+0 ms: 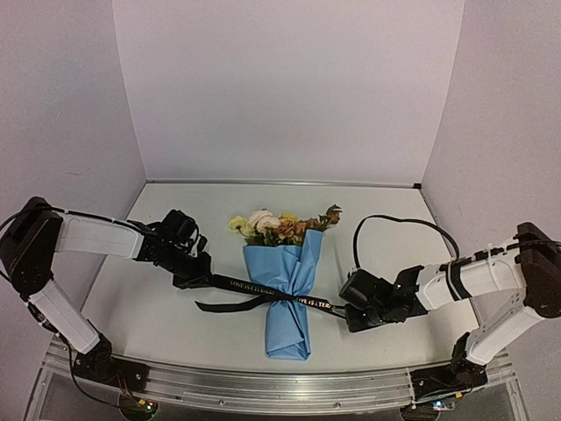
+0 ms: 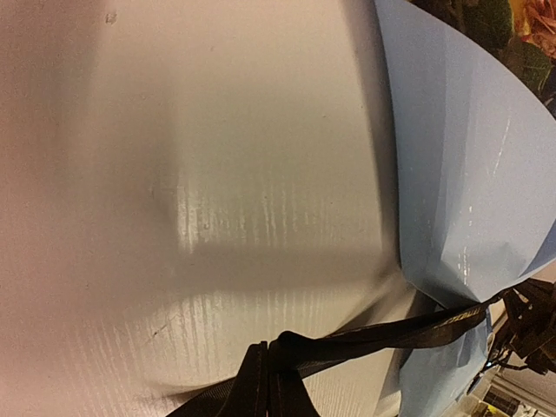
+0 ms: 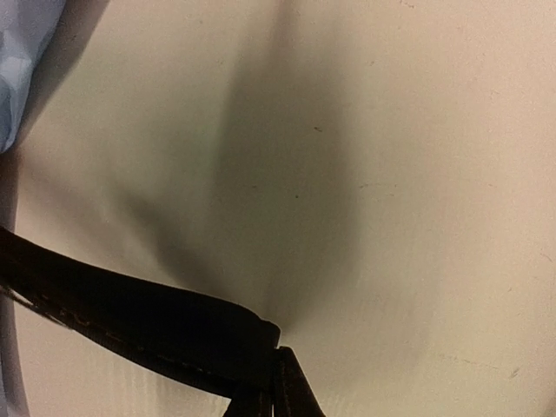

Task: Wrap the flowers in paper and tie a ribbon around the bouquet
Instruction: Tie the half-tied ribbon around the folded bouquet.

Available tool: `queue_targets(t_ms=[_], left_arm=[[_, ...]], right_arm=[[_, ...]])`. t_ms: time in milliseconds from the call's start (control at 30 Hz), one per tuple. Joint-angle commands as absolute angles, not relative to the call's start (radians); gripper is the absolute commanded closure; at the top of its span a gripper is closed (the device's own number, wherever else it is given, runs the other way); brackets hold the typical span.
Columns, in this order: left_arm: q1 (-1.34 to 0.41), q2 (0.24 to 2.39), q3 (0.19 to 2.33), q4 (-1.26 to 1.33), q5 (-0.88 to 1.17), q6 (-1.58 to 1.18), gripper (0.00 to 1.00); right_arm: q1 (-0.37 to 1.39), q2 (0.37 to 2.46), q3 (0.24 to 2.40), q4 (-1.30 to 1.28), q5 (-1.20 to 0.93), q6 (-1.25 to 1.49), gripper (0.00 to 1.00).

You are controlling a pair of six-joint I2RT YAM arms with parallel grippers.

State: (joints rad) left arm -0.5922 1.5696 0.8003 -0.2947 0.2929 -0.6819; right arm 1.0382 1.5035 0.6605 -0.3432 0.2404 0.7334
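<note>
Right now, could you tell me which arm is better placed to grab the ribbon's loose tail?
Probably left: the ribbon tail lies near the left gripper; the right gripper is across the bouquet.

left arm: white shells, black joints | right arm: same white and black, black cable looping off it | left hand, right hand: black | bases: black, small lights, on silver rail

Light blue paper looks smooth with a soft sheen, faint scuffs catching light. The ribbon is matt black woven cloth. White table shines a little, finely ribbed. Along the near edge, a brushed metal rail.
</note>
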Motion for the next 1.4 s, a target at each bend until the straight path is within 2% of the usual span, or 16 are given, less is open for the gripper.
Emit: queue_targets(t_ms=[0,267,300,367,400,467,633,800,933,1067,1367], left_arm=[[-0.503,1.540,0.773,-0.359,0.153,-0.699,1.00],[-0.514,1.534,0.795,-0.311,0.265,-0.632,1.00],[-0.530,1.533,0.809,-0.316,0.267,-0.615,1.00],[-0.560,1.531,0.831,-0.325,0.270,-0.593,1.00],[-0.571,1.531,0.842,-0.331,0.267,-0.584,1.00],[-0.595,1.535,0.864,-0.347,0.255,-0.567,1.00],[-0.623,1.535,0.889,-0.367,0.244,-0.547,1.00],[-0.639,1.543,0.910,-0.378,0.245,-0.542,1.00],[-0.646,1.546,0.908,-0.374,0.245,-0.546,1.00],[-0.647,1.548,0.911,-0.372,0.247,-0.548,1.00],[-0.647,1.547,0.911,-0.369,0.251,-0.548,1.00]], right_arm=[[1.048,1.488,0.572,-0.540,0.327,0.800,1.00],[1.063,1.477,0.599,-0.483,0.211,0.744,0.99],[1.063,1.467,0.611,-0.480,0.188,0.726,0.96],[1.063,1.447,0.649,-0.491,0.136,0.693,0.72],[1.063,1.431,0.671,-0.504,0.104,0.675,0.63],[1.064,1.404,0.706,-0.521,0.040,0.649,0.55],[1.049,1.350,0.789,-0.542,-0.099,0.598,0.45],[0.974,1.389,0.878,-0.525,-0.265,0.639,0.45],[0.948,1.465,0.902,-0.435,-0.346,0.739,0.49],[0.945,1.530,0.922,-0.393,-0.356,0.786,0.52],[0.916,1.607,0.888,-0.288,-0.355,0.815,0.52]])
